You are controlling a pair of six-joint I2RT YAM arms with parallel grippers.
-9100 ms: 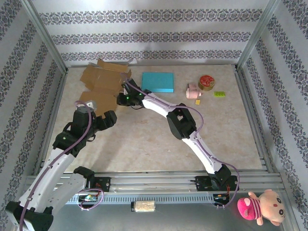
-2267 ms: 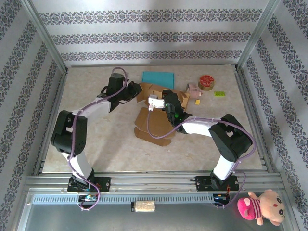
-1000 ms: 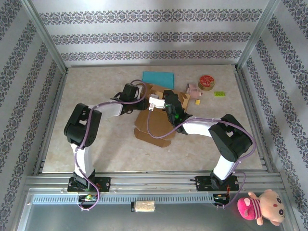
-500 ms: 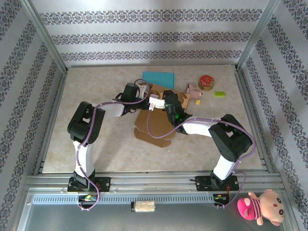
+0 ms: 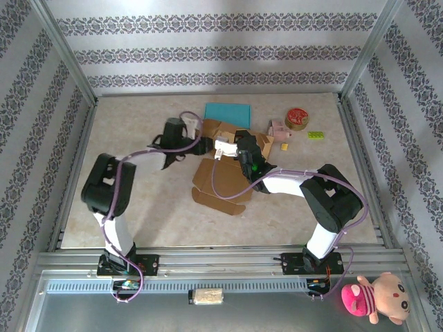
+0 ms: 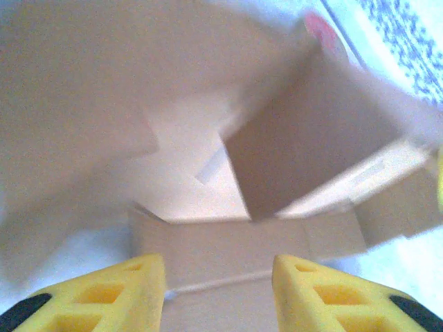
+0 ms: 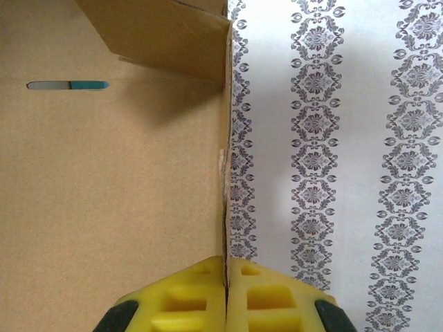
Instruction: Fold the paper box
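The brown paper box (image 5: 223, 176) lies half folded mid-table, one flat panel toward the near side and raised flaps at its far end. My right gripper (image 5: 232, 144) is shut on the thin edge of an upright panel (image 7: 124, 180), the cardboard pinched between its yellow fingers (image 7: 201, 294). My left gripper (image 5: 201, 144) stands at the box's left far corner, open, its yellow fingers (image 6: 118, 290) spread apart over a cardboard flap (image 6: 235, 242). Blurred raised flaps (image 6: 311, 145) face the left wrist view.
A teal book (image 5: 228, 111) lies behind the box. A pink toy (image 5: 278, 130), a round tin (image 5: 297, 117) and a green brick (image 5: 315, 135) sit at the back right. Metal frame rails (image 5: 360, 145) border the table.
The left arm swung in from the near left to the box's far left corner, and over the last second shifted slightly left. The right gripper holds still on its panel.
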